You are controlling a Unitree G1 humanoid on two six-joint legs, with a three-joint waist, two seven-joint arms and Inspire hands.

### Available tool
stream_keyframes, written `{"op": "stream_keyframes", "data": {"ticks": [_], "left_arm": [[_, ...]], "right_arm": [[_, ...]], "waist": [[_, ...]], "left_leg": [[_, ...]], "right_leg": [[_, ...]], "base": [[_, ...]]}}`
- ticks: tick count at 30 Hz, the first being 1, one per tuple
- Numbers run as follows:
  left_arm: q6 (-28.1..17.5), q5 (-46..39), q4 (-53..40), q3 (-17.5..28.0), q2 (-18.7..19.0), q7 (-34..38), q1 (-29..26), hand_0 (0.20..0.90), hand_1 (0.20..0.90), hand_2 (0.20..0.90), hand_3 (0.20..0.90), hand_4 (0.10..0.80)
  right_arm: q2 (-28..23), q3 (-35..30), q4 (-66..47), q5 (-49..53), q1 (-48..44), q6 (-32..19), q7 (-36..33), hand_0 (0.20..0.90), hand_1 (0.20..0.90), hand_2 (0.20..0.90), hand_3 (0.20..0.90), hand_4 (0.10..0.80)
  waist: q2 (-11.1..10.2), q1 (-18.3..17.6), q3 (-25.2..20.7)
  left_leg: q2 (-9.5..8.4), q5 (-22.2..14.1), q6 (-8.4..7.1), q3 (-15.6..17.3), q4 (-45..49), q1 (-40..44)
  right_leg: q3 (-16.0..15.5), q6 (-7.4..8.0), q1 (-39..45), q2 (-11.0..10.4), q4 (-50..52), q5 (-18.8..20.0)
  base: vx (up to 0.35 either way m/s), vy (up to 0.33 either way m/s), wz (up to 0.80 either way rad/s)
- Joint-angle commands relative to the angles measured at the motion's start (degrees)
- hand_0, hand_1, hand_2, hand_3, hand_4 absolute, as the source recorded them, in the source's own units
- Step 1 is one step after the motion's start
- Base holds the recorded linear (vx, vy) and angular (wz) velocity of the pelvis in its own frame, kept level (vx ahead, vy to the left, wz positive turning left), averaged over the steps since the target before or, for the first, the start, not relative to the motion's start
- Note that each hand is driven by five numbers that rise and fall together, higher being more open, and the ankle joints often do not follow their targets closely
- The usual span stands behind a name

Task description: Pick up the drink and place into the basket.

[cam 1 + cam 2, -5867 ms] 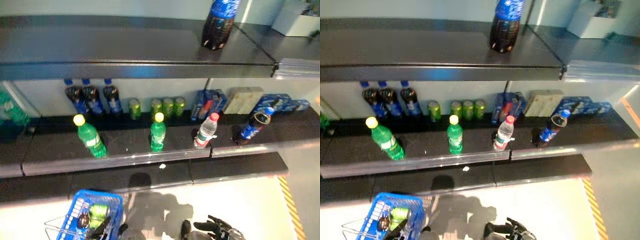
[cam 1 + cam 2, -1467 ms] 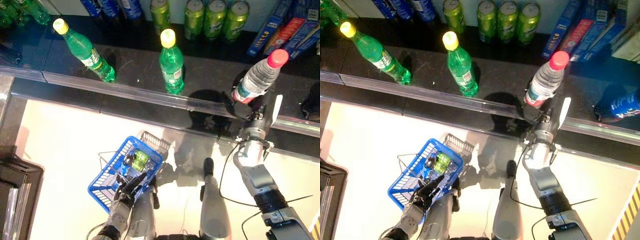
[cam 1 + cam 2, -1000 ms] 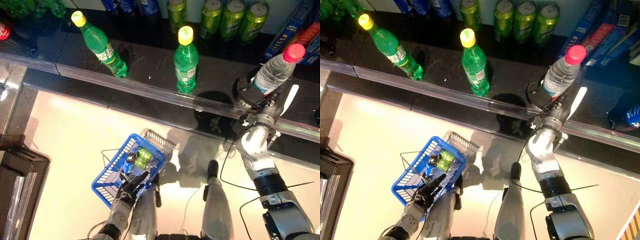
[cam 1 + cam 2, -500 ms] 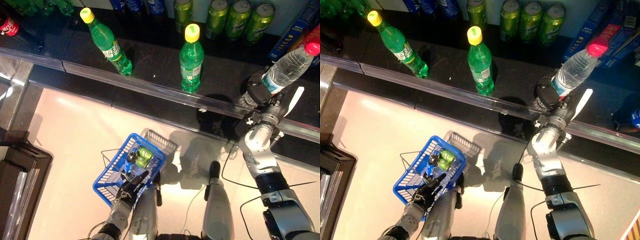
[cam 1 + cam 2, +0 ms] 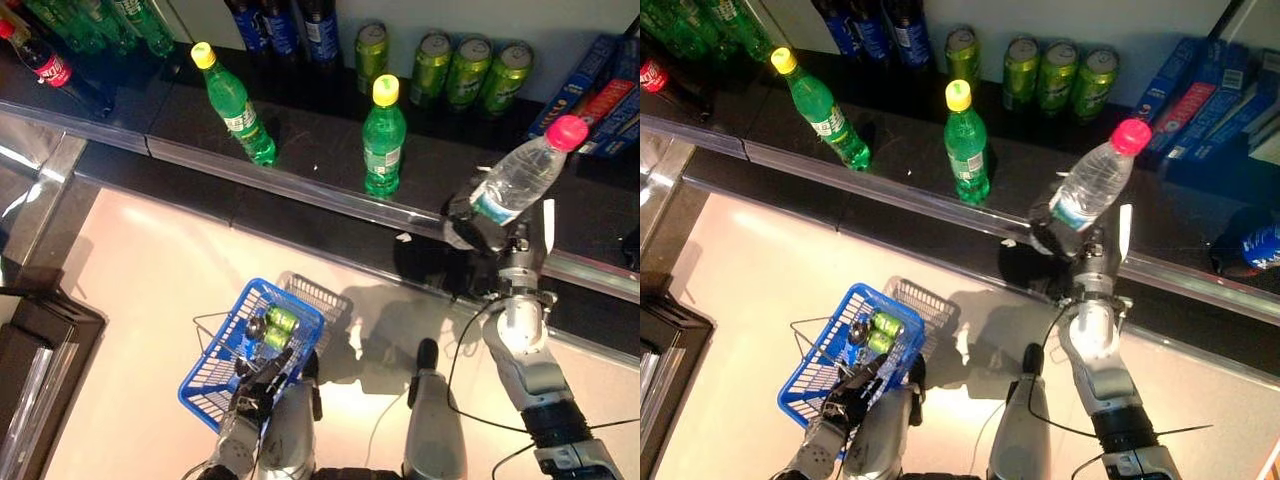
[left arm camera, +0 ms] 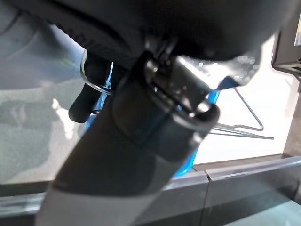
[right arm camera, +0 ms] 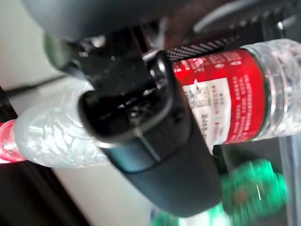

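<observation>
My right hand (image 5: pixel 487 232) is shut on a clear water bottle (image 5: pixel 518 180) with a pink cap and holds it tilted, lifted off the black shelf (image 5: pixel 310 150) at the right. In the right wrist view the thumb (image 7: pixel 155 141) curls across the bottle's red label (image 7: pixel 221 113). My left hand (image 5: pixel 255 392) is shut on the wire handles of the blue basket (image 5: pixel 215 372), which hangs low at the left with green drinks (image 5: pixel 272 328) inside. The basket also shows in the left wrist view (image 6: pixel 195 136).
Two green bottles (image 5: pixel 382 135) (image 5: pixel 236 102) stand on the shelf's front. Green cans (image 5: pixel 462 70) and dark blue-capped bottles (image 5: pixel 284 28) stand at the back. Blue and red boxes (image 5: pixel 596 90) lie at the right. A dark cabinet (image 5: pixel 30 345) stands at the left.
My right hand has lifted the water bottle off the shelf and tilted it. The camera has shifted, so the whole scene has moved.
</observation>
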Motion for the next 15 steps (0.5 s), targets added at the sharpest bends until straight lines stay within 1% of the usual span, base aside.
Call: {"op": "stream_keyframes", "data": {"ticks": [1,4,6,7,9,13,15], "left_arm": [[-10.7,-0.7,-17.6,1.4,5.4,-8.7,5.6,0.3,0.3,0.3,0.2,0.1],[-10.7,-0.4,-24.8,0.3,6.8,-9.2,7.3,0.3,0.3,0.3,0.2,0.1],[-10.9,0.2,-28.0,-0.4,7.5,-9.7,7.9,0.3,0.3,0.3,0.2,0.1],[-10.9,0.2,-28.0,-0.4,7.5,-9.6,8.0,0.3,0.3,0.3,0.2,0.1],[-10.1,-0.5,-31.9,-0.6,8.2,-10.9,9.0,0.3,0.3,0.3,0.2,0.1],[-8.8,-3.2,-38.4,-1.4,9.2,-15.3,11.3,0.3,0.3,0.3,0.2,0.1],[-7.5,-3.2,-41.4,-1.9,10.0,-18.0,12.2,0.3,0.3,0.3,0.2,0.1]], "right_arm": [[0.3,0.0,-16.8,6.3,-4.5,-6.7,13.0,0.3,0.3,0.3,0.2,0.1],[2.3,3.0,-19.4,12.2,-3.3,-6.0,21.4,0.3,0.3,0.3,0.2,0.1],[3.4,5.5,-21.2,13.0,-3.1,-4.7,24.1,0.3,0.3,0.3,0.2,0.1],[3.5,5.5,-21.2,13.0,-3.0,-4.6,24.2,0.3,0.3,0.3,0.2,0.1],[4.2,8.4,-22.7,13.6,-2.7,-3.2,25.0,0.3,0.3,0.3,0.2,0.1],[5.1,12.6,-22.7,13.5,-2.6,-1.7,25.9,0.3,0.3,0.3,0.2,0.1],[5.3,13.7,-22.9,13.2,-3.2,-1.4,25.7,0.3,0.3,0.3,0.2,0.1]], "waist": [[-3.5,0.0,-7.9],[-3.8,1.1,-8.9],[-3.9,2.0,-9.5],[-3.9,1.9,-9.5],[-4.0,3.0,-10.0],[-4.0,5.2,-11.1],[-4.1,6.3,-11.5]], "left_leg": [[-0.33,3.6,1.87,1.1,5.5,-0.8],[-0.35,3.7,1.93,0.5,3.8,0.2],[-0.38,3.9,1.84,0.1,2.5,0.8],[-0.39,4.0,1.84,0.1,2.5,0.9],[-0.58,3.9,1.88,-0.3,1.1,1.6],[-0.78,4.3,1.79,-1.6,-0.9,2.5],[-1.31,3.6,2.04,-2.2,-1.6,2.6]], "right_leg": [[-2.6,-5.74,6.7,2.8,2.8,-6.6],[-2.8,-5.48,8.2,3.0,1.2,-6.2],[-3.3,-5.3,9.2,3.1,0.1,-6.0],[-3.3,-5.3,9.2,3.1,0.1,-6.0],[-3.7,-5.13,10.3,3.1,-0.9,-5.8],[-5.0,-4.94,12.2,2.9,-2.4,-5.6],[-5.7,-4.74,12.6,2.7,-2.8,-5.5]], "base": [[0.049,0.022,0.01],[0.028,0.01,0.04],[0.015,0.005,0.08],[0.011,0.013,0.08],[0.013,0.022,0.05],[0.026,0.015,0.13],[-0.01,-0.005,0.17]]}}
